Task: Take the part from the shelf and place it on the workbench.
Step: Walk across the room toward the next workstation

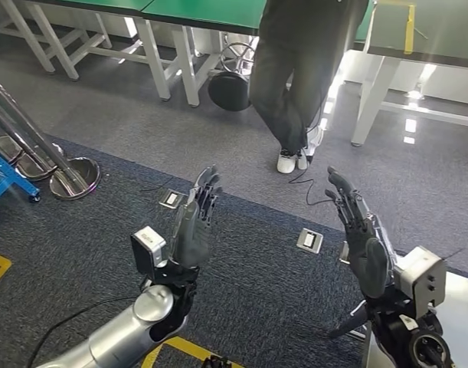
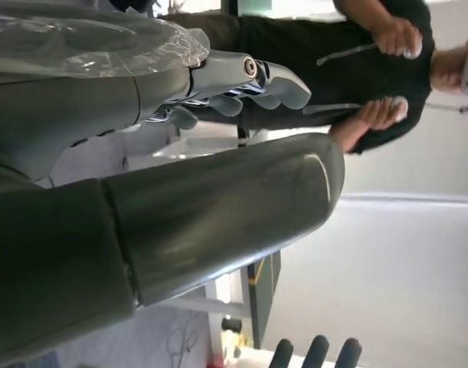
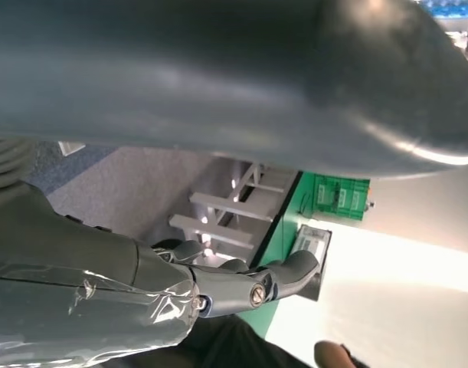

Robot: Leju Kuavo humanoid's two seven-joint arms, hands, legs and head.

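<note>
Both my hands are raised in front of me above the dark carpet, holding nothing. My left hand [image 1: 194, 222] stands with its fingers stretched up and apart. My right hand [image 1: 361, 234] mirrors it, palm turned inward and fingers spread. The left wrist view has my left hand [image 2: 162, 153] close up, thumb and fingers extended with nothing between them. My right hand [image 3: 179, 284] is likewise bare in the right wrist view. No part appears in any view.
A person in dark clothes [image 1: 303, 69] stands ahead by green-topped white workbenches [image 1: 202, 15]. A round black stool base [image 1: 228, 88] lies near them. Chrome stands [image 1: 72, 176] and a blue frame [image 1: 6, 180] sit at left. Metal floor sockets [image 1: 309, 240] dot the carpet.
</note>
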